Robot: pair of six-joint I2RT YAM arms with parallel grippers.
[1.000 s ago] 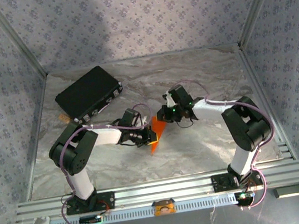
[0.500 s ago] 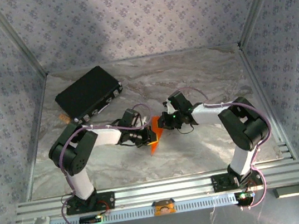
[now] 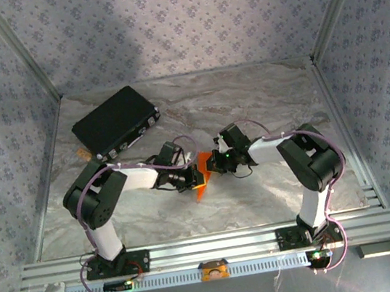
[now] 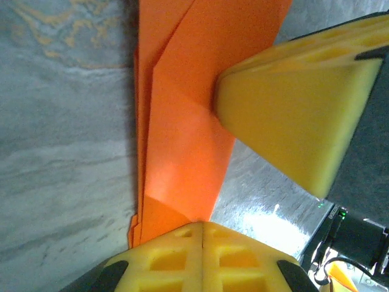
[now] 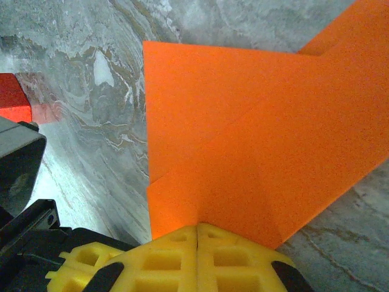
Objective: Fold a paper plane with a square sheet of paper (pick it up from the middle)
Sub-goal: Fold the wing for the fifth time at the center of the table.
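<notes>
The square sheet of paper [image 3: 201, 175] is bright orange and folded in layers into a narrow, pointed paper-plane shape, held just above the marble table between the two arms. My left gripper [image 3: 190, 180] is shut on one end of it; its yellow fingertips [image 4: 202, 226] meet on the layered paper [image 4: 182, 140]. My right gripper [image 3: 214, 164] is shut on the opposite edge, its fingertips [image 5: 197, 227] closed on a wide creased flap [image 5: 255, 140]. In the left wrist view, the right gripper's yellow fingers [image 4: 292, 103] press against the paper's side.
A black case [image 3: 115, 121] lies at the back left of the table. A small red block [image 5: 13, 97] sits on the marble to the left in the right wrist view. Patterned walls enclose the table, and an aluminium rail [image 3: 210, 246] runs along the near edge.
My right gripper has moved down and nearer, onto the paper's edge, and closed on it. The left gripper and the paper have stayed in place.
</notes>
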